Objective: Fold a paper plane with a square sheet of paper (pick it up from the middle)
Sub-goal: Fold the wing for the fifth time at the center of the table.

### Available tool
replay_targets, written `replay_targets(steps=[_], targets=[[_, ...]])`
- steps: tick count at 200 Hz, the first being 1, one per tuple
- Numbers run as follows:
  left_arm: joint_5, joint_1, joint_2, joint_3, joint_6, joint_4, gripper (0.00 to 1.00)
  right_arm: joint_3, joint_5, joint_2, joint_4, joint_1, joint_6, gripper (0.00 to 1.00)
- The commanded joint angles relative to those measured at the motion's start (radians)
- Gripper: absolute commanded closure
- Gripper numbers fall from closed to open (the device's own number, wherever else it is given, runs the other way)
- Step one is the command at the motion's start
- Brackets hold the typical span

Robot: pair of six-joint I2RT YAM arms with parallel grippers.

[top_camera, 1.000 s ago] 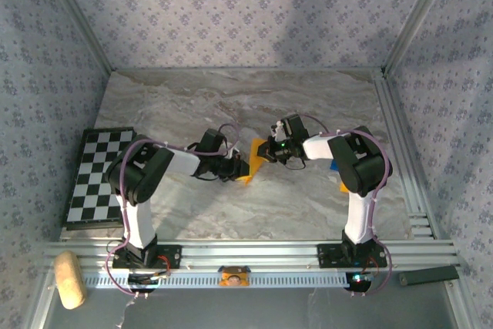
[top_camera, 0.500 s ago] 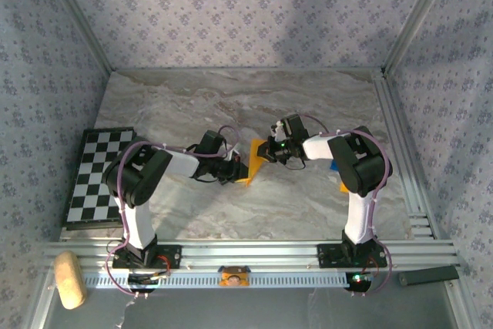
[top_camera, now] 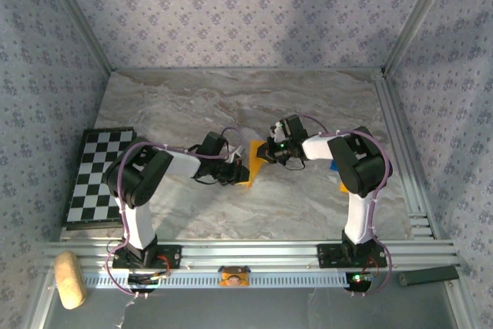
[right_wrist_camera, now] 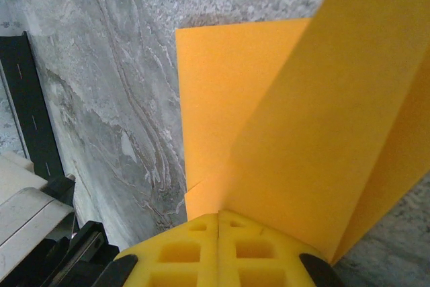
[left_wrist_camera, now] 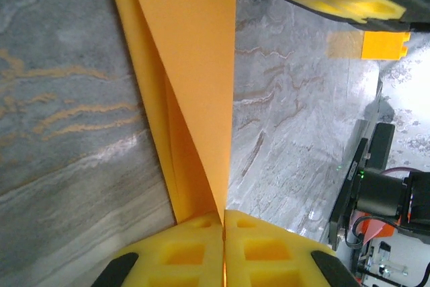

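Left end effector (left_wrist_camera: 224, 225), right end effector (right_wrist_camera: 218, 225) face each other, pinching paper (left_wrist_camera: 195, 65).

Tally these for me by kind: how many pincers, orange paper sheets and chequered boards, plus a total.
Pincers: 2, left pincer and right pincer
Orange sheet of paper: 1
Chequered board: 1
Total: 4

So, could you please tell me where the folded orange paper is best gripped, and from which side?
Probably at its edges, side-on, with one claw coming from each end. The orange paper is thin and creased, so only an edge suits a pinch. The left claw is shut where the folded layers converge, and the right claw on the opposite edge, keeping the layers together.
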Motion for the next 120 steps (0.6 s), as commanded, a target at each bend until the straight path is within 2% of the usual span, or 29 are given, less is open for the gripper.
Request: replay_targets(steps=[1, 40, 57, 91, 120], targets=[[0.045, -0.033, 0.016, -0.016, 0.05, -0.154, 0.9, -0.02, 0.13, 0.051, -0.129, -0.007, -0.027, 0.98], [0.037, -0.033, 0.001, -0.026, 0.055, -0.172, 0.88, -0.022, 0.134, 0.052, -0.132, -0.008, -0.028, 0.98], [0.047, -0.034, -0.005, -0.027, 0.054, -0.168, 0.95, -0.022, 0.132, 0.053, -0.13, -0.008, -0.029, 0.98], [0.037, -0.037, 0.001, -0.028, 0.08, -0.207, 0.98, -0.02, 0.137, 0.054, -0.135, -0.009, -0.029, 0.98], [0.039, -0.038, 0.004, -0.032, 0.103, -0.243, 0.89, -0.02, 0.139, 0.056, -0.137, -0.009, -0.027, 0.98]])
